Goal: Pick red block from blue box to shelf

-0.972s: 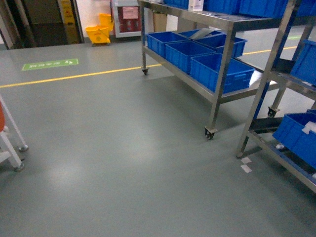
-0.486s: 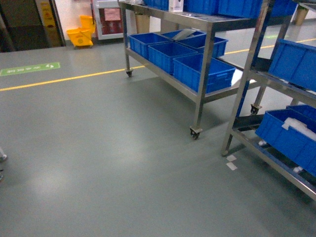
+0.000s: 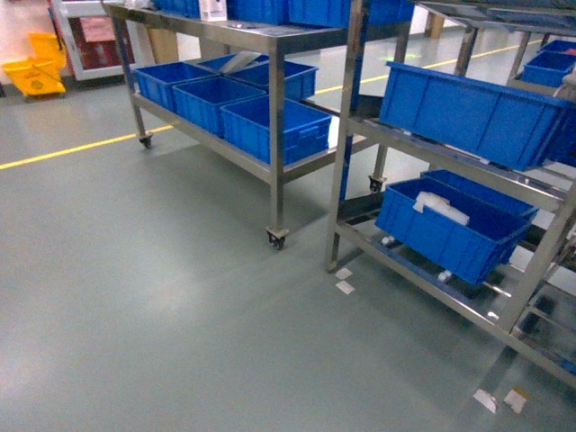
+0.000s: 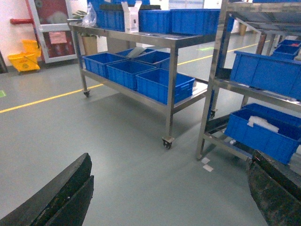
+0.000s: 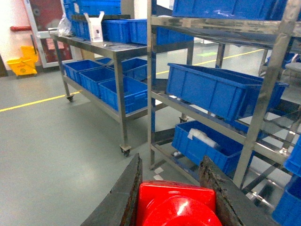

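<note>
We keep the red block (image 5: 176,207) clamped in our right gripper (image 5: 175,197) for carrying toward the shelf (image 5: 263,108) at right, left gripper (image 4: 160,197) spread empty.

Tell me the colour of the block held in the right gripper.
Red block, glossy, seen best in the right wrist view.

You'll see bright blue ribbed crates (image 3: 274,129) on the lower tier of a wheeled steel trolley (image 3: 276,236), a yellow mop bucket (image 3: 34,76) far left, a yellow floor line (image 3: 72,149), and white paper scraps (image 3: 342,281) on grey floor.
</note>
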Controlling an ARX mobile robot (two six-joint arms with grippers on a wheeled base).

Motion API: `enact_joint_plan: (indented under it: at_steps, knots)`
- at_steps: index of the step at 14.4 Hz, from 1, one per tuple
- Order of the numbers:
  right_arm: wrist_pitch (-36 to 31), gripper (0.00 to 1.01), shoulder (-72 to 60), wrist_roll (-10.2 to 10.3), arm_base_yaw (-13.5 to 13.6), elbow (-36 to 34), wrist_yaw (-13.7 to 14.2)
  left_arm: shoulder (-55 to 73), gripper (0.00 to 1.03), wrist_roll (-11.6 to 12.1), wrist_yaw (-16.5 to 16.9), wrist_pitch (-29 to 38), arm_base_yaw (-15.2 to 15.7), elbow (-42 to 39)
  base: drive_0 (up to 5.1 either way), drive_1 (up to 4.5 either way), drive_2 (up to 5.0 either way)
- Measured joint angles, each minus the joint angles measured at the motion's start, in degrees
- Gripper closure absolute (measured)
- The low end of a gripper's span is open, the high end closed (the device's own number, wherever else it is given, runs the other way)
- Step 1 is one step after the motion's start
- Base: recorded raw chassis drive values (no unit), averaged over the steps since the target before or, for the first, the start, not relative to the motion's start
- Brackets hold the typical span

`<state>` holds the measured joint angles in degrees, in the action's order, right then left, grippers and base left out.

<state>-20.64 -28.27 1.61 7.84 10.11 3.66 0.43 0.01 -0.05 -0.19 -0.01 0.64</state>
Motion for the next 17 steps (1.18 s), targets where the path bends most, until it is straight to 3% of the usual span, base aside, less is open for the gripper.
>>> enact_joint_plan:
  at_steps: [2,17]
  knots:
    - [0.00,0.73,0.00,0.00,0.00,0.00,0.00,0.00,0.05,0.00,0.00,-0.02,0.00,0.00,-1.6,-0.97,-2.3]
    - [-0.04,0.73,0.17,0.00,0.00,-0.02,0.00,0.00,0.05,0.00,-0.02,0.20,0.00,0.00,-1.7,2.25,-5.7]
